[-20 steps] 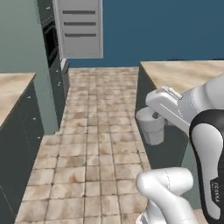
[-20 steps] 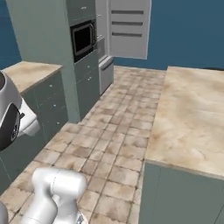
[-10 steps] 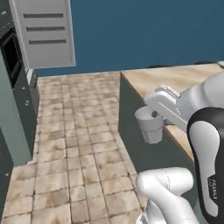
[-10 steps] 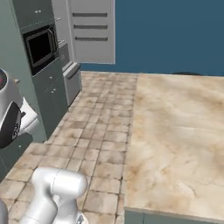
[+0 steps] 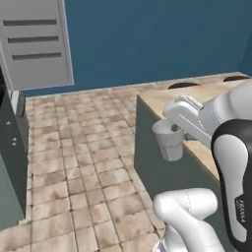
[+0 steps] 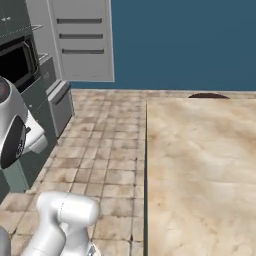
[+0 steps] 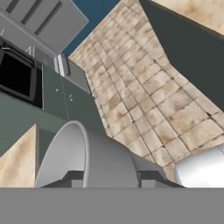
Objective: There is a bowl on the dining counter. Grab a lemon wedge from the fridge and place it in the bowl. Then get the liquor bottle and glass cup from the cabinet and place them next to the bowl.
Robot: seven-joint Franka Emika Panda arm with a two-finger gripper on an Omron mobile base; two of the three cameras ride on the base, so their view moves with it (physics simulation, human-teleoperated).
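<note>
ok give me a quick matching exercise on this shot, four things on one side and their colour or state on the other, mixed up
Things
1. glass cup
2. dining counter
3. back wall
4. floor

Colour or state
a. plain deep blue
b. held in the tool, off the counter
c. brown and tan tiles
d. beige marbled top on a dark base

Pairs: 1-b, 2-d, 3-a, 4-c
</note>
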